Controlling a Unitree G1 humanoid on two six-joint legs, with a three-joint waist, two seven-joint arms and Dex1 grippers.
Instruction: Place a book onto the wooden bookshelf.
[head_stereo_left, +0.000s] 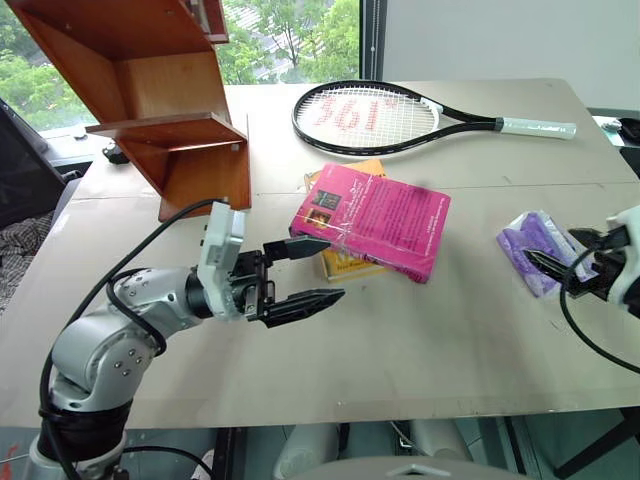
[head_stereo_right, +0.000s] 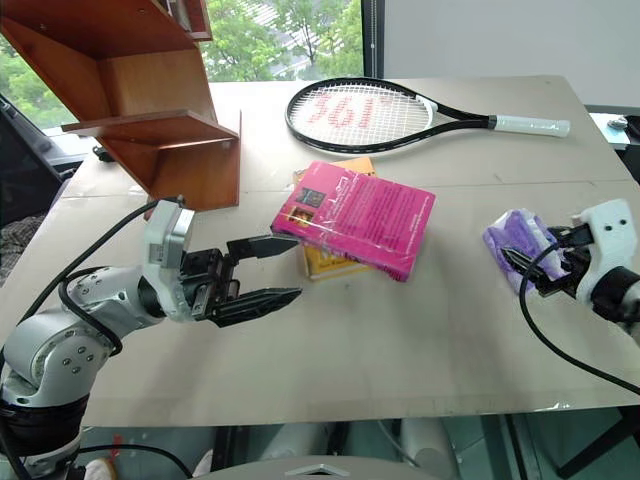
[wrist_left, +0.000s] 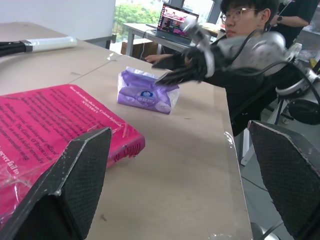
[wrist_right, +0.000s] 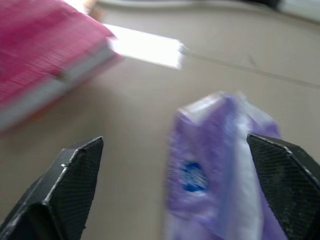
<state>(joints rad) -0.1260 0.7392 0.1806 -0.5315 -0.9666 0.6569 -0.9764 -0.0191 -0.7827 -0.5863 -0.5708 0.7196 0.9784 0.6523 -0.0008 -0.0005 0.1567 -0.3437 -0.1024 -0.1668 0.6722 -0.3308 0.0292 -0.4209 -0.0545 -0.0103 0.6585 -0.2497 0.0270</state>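
The left gripper (head_stereo_left: 310, 272), fingers spread beside the book (head_stereo_left: 375, 218), should straddle its near edge squarely; the right gripper (wrist_right: 172, 192) gapes too.

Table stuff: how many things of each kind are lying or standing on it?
Books: 2, the pink book lying on the orange-yellow book
Tennis rackets: 1, the racket
Tissue packs: 1, the purple pack
Bookshelves: 1, the wooden bookshelf
Total: 5
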